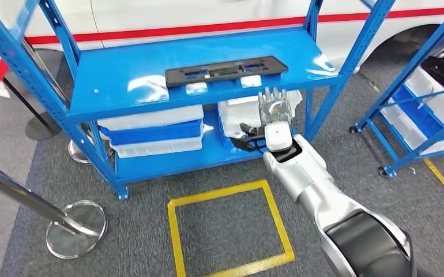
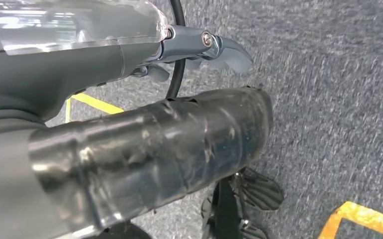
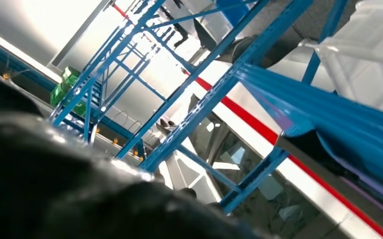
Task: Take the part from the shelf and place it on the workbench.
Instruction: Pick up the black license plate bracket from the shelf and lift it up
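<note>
A long flat black part (image 1: 225,70) lies across the top board of the blue shelf (image 1: 121,75), near its front edge. My right hand (image 1: 274,107) is raised in front of the shelf, just below that front edge and under the part's right half. Its fingers point up and apart and hold nothing. In the right wrist view the blue shelf edge (image 3: 329,119) runs close by, with the hand a dark blur. My left hand (image 2: 130,144) hangs over the grey carpet with nothing in it, one finger (image 2: 219,50) stretched out.
White and blue bins (image 1: 150,131) sit on the lower shelf board behind my right hand. A yellow taped square (image 1: 228,225) marks the floor before the shelf. A chrome-based post (image 1: 75,228) stands at left, a second blue rack (image 1: 421,109) at right.
</note>
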You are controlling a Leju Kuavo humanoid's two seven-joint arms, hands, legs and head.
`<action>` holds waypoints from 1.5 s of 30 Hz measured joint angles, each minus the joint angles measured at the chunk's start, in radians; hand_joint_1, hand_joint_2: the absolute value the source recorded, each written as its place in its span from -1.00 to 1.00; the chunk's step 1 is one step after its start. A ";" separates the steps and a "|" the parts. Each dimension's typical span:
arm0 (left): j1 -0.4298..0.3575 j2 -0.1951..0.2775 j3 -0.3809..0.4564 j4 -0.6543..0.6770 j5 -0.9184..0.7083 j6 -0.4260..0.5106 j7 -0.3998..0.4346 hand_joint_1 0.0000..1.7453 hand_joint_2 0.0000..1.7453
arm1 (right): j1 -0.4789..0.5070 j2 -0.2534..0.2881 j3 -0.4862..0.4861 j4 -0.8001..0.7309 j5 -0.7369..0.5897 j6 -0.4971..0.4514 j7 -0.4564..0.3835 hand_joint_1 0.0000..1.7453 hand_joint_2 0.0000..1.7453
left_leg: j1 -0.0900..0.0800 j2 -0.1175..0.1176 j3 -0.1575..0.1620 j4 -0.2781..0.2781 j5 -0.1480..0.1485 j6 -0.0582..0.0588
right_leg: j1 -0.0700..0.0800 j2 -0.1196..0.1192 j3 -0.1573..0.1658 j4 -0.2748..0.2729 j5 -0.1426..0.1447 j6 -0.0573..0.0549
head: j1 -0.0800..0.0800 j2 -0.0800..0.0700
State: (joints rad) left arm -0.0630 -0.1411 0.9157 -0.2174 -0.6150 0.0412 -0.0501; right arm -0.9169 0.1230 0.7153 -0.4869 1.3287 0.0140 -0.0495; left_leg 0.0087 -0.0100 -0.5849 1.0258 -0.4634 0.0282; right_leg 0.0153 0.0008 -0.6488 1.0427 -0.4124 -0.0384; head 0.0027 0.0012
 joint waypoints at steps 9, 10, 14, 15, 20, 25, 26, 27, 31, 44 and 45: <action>-0.002 -0.001 0.014 0.000 -0.012 -0.004 -0.003 -1.00 -1.00 | -0.033 0.005 0.000 0.013 -0.003 0.052 -0.012 -1.00 -1.00 | 0.005 0.004 -0.145 0.266 -0.097 -0.037 | -0.017 0.001 0.053 -0.046 -0.008 -0.007 | 0.000 0.000; -0.002 -0.001 0.018 0.000 -0.014 -0.004 -0.004 -1.00 -1.00 | -0.039 0.003 -0.001 0.016 -0.004 0.057 -0.011 -1.00 -1.00 | 0.006 0.005 -0.148 0.252 -0.072 -0.040 | -0.018 0.002 0.055 -0.042 -0.013 -0.005 | 0.000 0.000; 0.001 0.001 0.028 0.000 -0.024 -0.004 -0.001 -1.00 -1.00 | -0.074 -0.014 -0.006 0.031 -0.007 0.066 -0.003 -1.00 -1.00 | 0.008 0.005 -0.055 0.023 0.049 -0.036 | -0.020 0.006 0.060 -0.018 -0.039 0.013 | 0.001 0.000; 0.000 0.001 0.028 0.000 -0.026 -0.004 0.000 -1.00 -1.00 | -0.081 -0.021 -0.008 0.034 -0.007 0.068 0.000 -1.00 -1.00 | 0.006 0.004 -0.046 0.004 0.049 -0.031 | -0.018 0.006 0.058 -0.014 -0.043 0.018 | 0.001 0.000; -0.002 0.001 0.032 0.000 -0.033 -0.004 0.004 -1.00 -1.00 | -0.098 -0.045 -0.018 0.051 -0.008 0.070 0.009 -1.00 -1.00 | 0.006 0.005 -0.029 -0.008 0.041 0.000 | -0.022 0.005 0.039 0.035 -0.077 0.042 | 0.002 0.000; -0.004 0.002 0.038 0.000 -0.033 -0.004 0.005 -1.00 -1.00 | -0.098 -0.057 -0.022 0.066 -0.008 0.071 0.011 -1.00 -1.00 | 0.006 0.006 -0.014 -0.009 0.028 0.013 | -0.028 0.004 -0.112 0.283 -0.145 0.053 | 0.002 0.000; -0.003 0.002 0.040 0.000 -0.033 -0.004 0.005 -1.00 -1.00 | -0.097 -0.058 -0.022 0.069 -0.008 0.071 0.011 -1.00 -1.00 | 0.006 0.006 -0.009 -0.008 0.023 0.012 | -0.029 0.004 -0.104 0.250 -0.112 0.052 | 0.002 0.000; -0.003 0.001 0.041 0.000 -0.033 -0.004 0.005 -1.00 -1.00 | -0.098 -0.059 -0.022 0.071 -0.008 0.071 0.011 -1.00 -1.00 | 0.006 0.005 -0.003 -0.008 0.019 0.010 | -0.029 0.004 -0.079 0.183 -0.066 0.048 | 0.002 0.000; -0.005 -0.001 0.046 0.000 -0.033 -0.004 0.006 -1.00 -1.00 | -0.106 -0.059 -0.023 0.075 -0.008 0.071 0.012 -1.00 -1.00 | 0.002 0.004 0.007 -0.008 0.005 -0.006 | -0.018 0.004 0.006 -0.006 0.002 0.036 | 0.002 0.000; -0.006 -0.006 0.056 0.000 -0.037 0.002 0.012 -1.00 -1.00 | -0.091 -0.045 -0.025 0.089 -0.008 0.070 0.011 -1.00 -1.00 | 0.002 0.006 -0.088 0.097 0.027 -0.026 | -0.019 0.009 0.058 -0.009 -0.045 0.008 | 0.002 0.000; -0.006 -0.006 0.057 0.000 -0.037 0.002 0.012 -1.00 -1.00 | -0.091 -0.044 -0.025 0.089 -0.008 0.070 0.011 -1.00 -1.00 | 0.000 0.005 -0.065 0.045 0.045 -0.022 | -0.018 0.010 0.059 -0.005 -0.050 0.012 | 0.002 0.000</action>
State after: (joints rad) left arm -0.0694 -0.1470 0.9726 -0.2177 -0.6516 0.0428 -0.0381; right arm -1.0084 0.0793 0.6905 -0.3974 1.3207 0.0843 -0.0381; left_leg 0.0084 -0.0048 -0.6499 1.0706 -0.4182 0.0060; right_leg -0.0025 0.0109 -0.5901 1.0374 -0.4626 -0.0261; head 0.0047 0.0013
